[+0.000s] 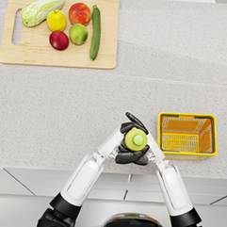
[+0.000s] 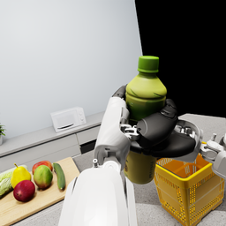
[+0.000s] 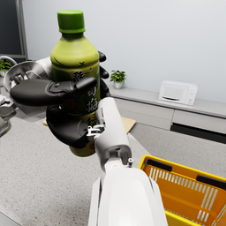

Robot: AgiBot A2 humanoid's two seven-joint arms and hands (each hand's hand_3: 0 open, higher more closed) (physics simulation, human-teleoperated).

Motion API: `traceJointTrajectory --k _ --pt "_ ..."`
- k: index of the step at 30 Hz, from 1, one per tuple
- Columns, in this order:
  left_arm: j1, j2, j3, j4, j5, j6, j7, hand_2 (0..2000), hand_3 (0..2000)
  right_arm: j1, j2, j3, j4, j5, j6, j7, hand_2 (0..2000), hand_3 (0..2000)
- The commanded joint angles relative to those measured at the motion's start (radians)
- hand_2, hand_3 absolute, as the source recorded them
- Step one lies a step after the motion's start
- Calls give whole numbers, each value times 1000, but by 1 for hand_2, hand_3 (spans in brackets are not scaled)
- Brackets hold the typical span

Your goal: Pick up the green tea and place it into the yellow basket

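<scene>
— Where is the green tea now?
— The green plastic tea bottle with its green screw cap [image 1: 135, 139] is upright, lifted off the speckled grey desk [image 1: 64, 103], clasped between both dark hands just beside the yellow wire basket [image 1: 187, 134].

— Who holds it?
— Both. The left hand [image 2: 152, 128] wraps its fingers around the bottle's middle, and the right hand [image 3: 59, 108] closes on it from the other side, one finger laid across the label.

— Is the bottle over the basket?
— No. In the head view it sits beside the basket's near wall, towards the robot's left, not above the opening.

— What else is on the desk?
— A pale wooden cutting board [image 1: 24, 56] at the far left, carrying a cabbage [image 1: 42, 8], a yellow pear [image 1: 56, 20], a red-orange apple [image 1: 80, 13], a green apple [image 1: 78, 34], a dark red plum [image 1: 59, 40] and a long cucumber [image 1: 95, 32].
</scene>
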Motion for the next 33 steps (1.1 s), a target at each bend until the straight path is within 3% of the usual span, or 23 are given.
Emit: traceJointTrajectory --k 1,2,3,4,6,8,11,14,17,20,22,25,27,29,30,31,33 --pt "-2 -8 60 -13 -2 12 -3 2000 2000 36 -21 41 20 0 15 0 2000 1307" --pt "-2 -15 62 -27 -3 6 -6 2000 2000 38 -16 41 23 0 55 -2 2000 1633" --pt "-8 -28 65 -39 -5 -3 -9 639 1673 40 -12 41 26 -1 88 1 2000 1960" --pt "-16 -38 56 -50 -6 20 -9 0 1347 44 -11 33 28 -3 68 3 2000 2000" --pt "-40 -61 2 -103 -7 67 -2 0 693 49 -15 3 36 -4 67 3 2000 2000" --pt "-77 -93 -90 -191 -8 95 4 0 40 65 -36 -67 60 -4 -3 7 2000 2000" --pt "-121 -108 -313 -281 -9 112 7 0 0 96 -51 -230 95 -5 -1 11 2000 2000" --pt "-133 -97 -494 -254 -9 118 9 0 0 102 -42 -399 104 -6 -39 9 2000 2000" --pt "-141 -94 -536 -194 -10 121 9 0 0 97 -36 -511 99 -6 -68 10 2000 2000" --pt "-155 -92 -548 -167 -10 122 9 0 0 88 -35 -550 72 -7 -99 8 2000 2000" --pt "-151 -90 -560 -160 -10 122 9 0 0 71 -36 -555 42 -7 -67 9 2000 2000" --pt "-145 -88 -583 -152 -10 122 9 0 0 52 -38 -555 -49 -7 -84 -199 2000 2000" --pt "-157 -86 -570 -154 -10 122 9 0 0 46 -39 -542 -77 -7 -65 -270 2000 2000" --pt "-141 -86 -595 -144 -10 122 9 0 0 65 -36 -543 -114 -6 -52 -302 2000 2000" --pt "-155 -84 -584 -146 -10 122 9 0 0 73 -35 -545 -125 -6 -10 -315 639 1673" --pt "-154 -83 -587 -144 -10 122 9 0 0 73 -35 -546 -116 -7 17 -326 0 1347" --pt "-137 -83 -584 -123 -10 122 9 0 0 55 -38 -528 -90 -7 -13 -334 0 693"
